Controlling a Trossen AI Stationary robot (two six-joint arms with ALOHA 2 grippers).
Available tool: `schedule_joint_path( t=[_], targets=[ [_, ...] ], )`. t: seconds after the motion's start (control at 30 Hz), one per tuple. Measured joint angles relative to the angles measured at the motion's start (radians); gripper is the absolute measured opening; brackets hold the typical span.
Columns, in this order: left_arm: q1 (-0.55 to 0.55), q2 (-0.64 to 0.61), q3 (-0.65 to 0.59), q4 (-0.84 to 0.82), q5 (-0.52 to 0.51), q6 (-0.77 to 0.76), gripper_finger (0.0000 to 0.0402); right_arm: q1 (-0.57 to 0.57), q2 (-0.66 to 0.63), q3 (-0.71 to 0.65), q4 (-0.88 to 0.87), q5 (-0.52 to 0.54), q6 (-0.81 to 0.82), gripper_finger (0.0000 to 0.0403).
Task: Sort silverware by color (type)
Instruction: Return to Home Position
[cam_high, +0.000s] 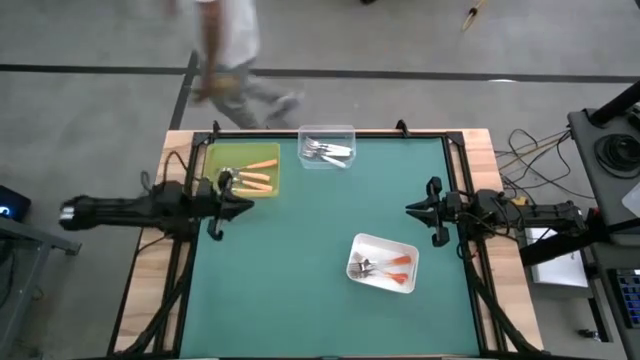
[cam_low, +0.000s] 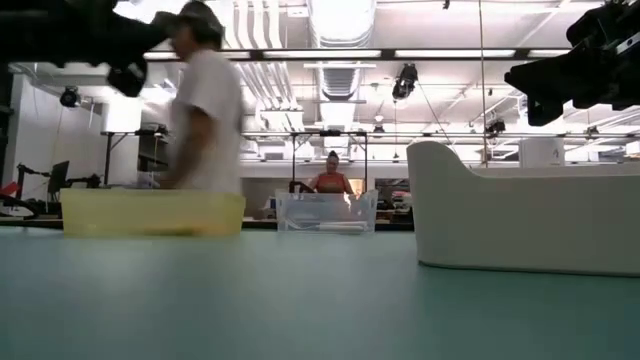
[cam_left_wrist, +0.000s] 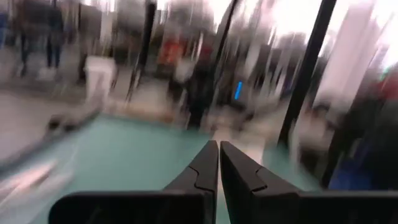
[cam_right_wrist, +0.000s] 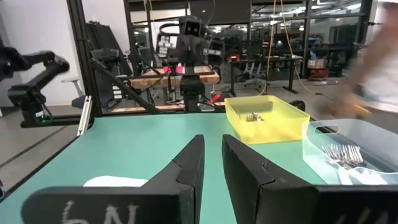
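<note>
- Since every fork I can find lies inside a bin, I judge the sorting finished. The light orange forks (cam_high: 258, 172) are in the yellow bin (cam_high: 213, 152) at the far left corner. The white-handled forks (cam_high: 327, 151) are in the clear bin (cam_high: 327, 129) on the far edge. The red-orange forks (cam_high: 385, 266) are in the white bin (cam_high: 365, 240), nearer the right arm.
- I see no fork on the bare green table (cam_high: 320, 250) between the bins, so nothing calls for another pick.
- My left gripper (cam_high: 240, 207) hovers just beside the yellow bin's near edge, fingers pressed together on nothing. I read that as clearance for homing.
- My right gripper (cam_high: 413, 208) hangs by the table's right side, well apart from the white bin. It is empty, with only a narrow gap between the fingers.
- A person (cam_high: 228, 50) passes beyond the far edge, so I would keep both arms over the table.
</note>
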Motion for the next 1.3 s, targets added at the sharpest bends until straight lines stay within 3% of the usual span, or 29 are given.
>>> schedule_joint_path(
  t=[0.07,0.2,0.43,0.6,0.83,1.3],
  targets=[
    [0.0,-0.097,0.069,-0.286,-0.021,0.066,0.0,0.0,0.004,0.0,-0.004,0.0,0.001,0.0047],
    [0.0,-0.219,0.092,-0.422,-0.122,0.097,0.0,0.0,0.008,0.0,-0.014,0.0,0.001,0.0047],
    [-0.001,-0.289,-0.112,-0.37,-0.06,0.117,0.0,0.0,0.007,0.0,-0.021,0.0,0.0,0.0047],
    [-0.002,-0.256,-0.135,-0.312,0.042,0.215,0.0,0.0,0.014,0.0,-0.02,0.001,-0.001,0.0047],
    [-0.002,-0.238,-0.135,-0.291,-0.061,0.153,0.0,0.0,0.014,0.0,-0.02,0.0,0.0,0.0047],
    [-0.002,-0.23,-0.136,-0.247,-0.061,0.135,0.0,0.0,0.018,0.0,-0.02,0.0,0.0,0.0047]
  ],
)
